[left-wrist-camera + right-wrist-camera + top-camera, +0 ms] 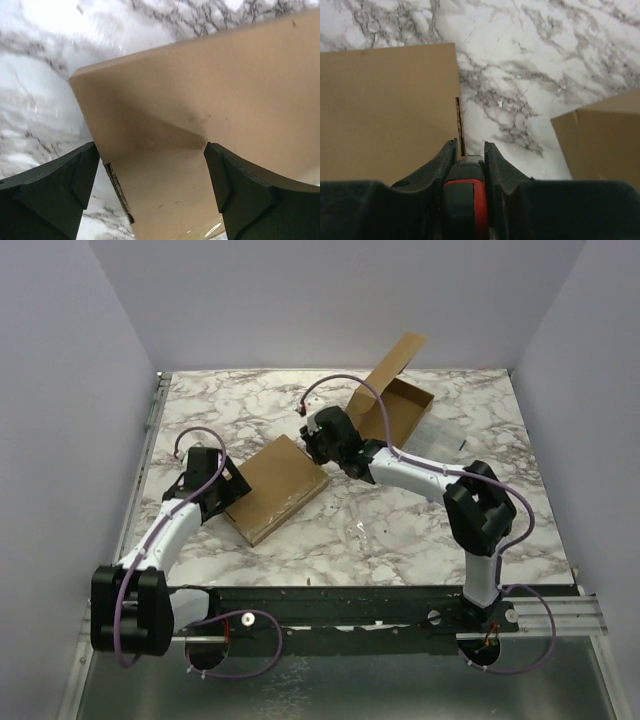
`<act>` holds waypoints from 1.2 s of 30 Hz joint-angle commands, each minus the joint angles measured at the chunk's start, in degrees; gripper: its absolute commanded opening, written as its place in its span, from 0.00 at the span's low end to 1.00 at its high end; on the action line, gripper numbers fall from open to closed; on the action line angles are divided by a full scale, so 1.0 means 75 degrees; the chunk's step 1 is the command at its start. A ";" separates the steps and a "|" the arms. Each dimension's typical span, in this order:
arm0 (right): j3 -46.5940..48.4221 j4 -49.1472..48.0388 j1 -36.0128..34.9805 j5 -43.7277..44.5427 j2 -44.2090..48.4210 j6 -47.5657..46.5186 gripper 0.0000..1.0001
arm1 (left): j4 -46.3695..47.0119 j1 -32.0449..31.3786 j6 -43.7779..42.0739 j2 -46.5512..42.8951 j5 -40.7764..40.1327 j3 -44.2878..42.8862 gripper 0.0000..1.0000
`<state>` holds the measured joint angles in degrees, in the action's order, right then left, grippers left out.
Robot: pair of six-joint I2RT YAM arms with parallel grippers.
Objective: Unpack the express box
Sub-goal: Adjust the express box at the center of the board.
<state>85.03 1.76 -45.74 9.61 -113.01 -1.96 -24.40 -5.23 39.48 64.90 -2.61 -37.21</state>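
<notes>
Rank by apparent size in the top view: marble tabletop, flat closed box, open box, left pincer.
1. marble tabletop
2-3. flat closed box and open box: they look alike, and the open one sits farther away, so unranked
4. left pincer

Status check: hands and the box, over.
Left hand open, straddling closed box corner. Right hand shut on red-black tool at its edge. Open box beyond, not blocking.
</notes>
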 commanded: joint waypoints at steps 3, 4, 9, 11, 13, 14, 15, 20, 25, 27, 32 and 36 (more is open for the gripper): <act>-0.1767 -0.0070 -0.0593 -0.0091 0.1767 0.1588 0.00 | 0.1173 0.0127 -0.1505 0.1583 -0.0171 -0.1353 0.94; -0.2066 -0.0070 -0.0776 0.0131 0.2047 0.1780 0.00 | 0.1284 0.0126 -0.1710 0.1898 0.0067 -0.1608 0.93; -0.3274 -0.0050 -0.1493 0.0457 0.3214 0.2531 0.00 | 0.1527 0.0135 -0.2398 0.3405 0.1324 -0.2787 0.83; -0.3753 -0.0115 -0.1661 0.0606 0.3663 0.2654 0.00 | 0.1297 0.0126 -0.2750 0.3688 0.1033 -0.3229 0.81; -0.4213 -0.0140 -0.1683 0.0846 0.4231 0.2603 0.00 | 0.1062 0.0094 -0.3041 0.3584 0.0312 -0.3479 0.80; -0.4365 -0.0079 -0.1683 0.1176 0.4519 0.2585 0.00 | 0.0844 0.0098 -0.3107 0.3443 -0.0211 -0.3580 0.80; -0.4452 0.0056 -0.1683 0.1487 0.4744 0.2418 0.00 | 0.0556 0.0097 -0.3123 0.3291 -0.0772 -0.3709 0.80; -0.3924 0.0920 -0.1684 0.2014 0.5149 0.1134 0.00 | -0.0633 0.0223 -0.2535 0.1921 -0.2056 -0.3237 0.85; -0.3487 -0.0682 -0.1683 -0.0411 0.4965 0.0540 0.00 | -0.0848 0.0610 -0.1616 0.0293 0.0101 -0.1701 0.87; -0.3216 -0.1425 -0.1695 -0.1561 0.4547 0.0584 0.00 | -0.0853 0.0840 -0.1329 -0.0062 0.0730 -0.1309 0.87; -0.2650 -0.3418 -0.1766 -0.3309 0.3047 0.0543 0.00 | -0.0306 0.1105 -0.1220 -0.0158 0.1932 -0.0859 0.82; -0.1635 -0.3353 -0.2166 -0.3186 0.1875 0.0222 0.00 | -0.0151 0.1297 -0.1099 -0.0016 0.1901 -0.0697 0.80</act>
<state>66.96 -17.06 -59.29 -8.19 -92.38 2.83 -27.99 3.07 29.19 64.27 6.63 -43.07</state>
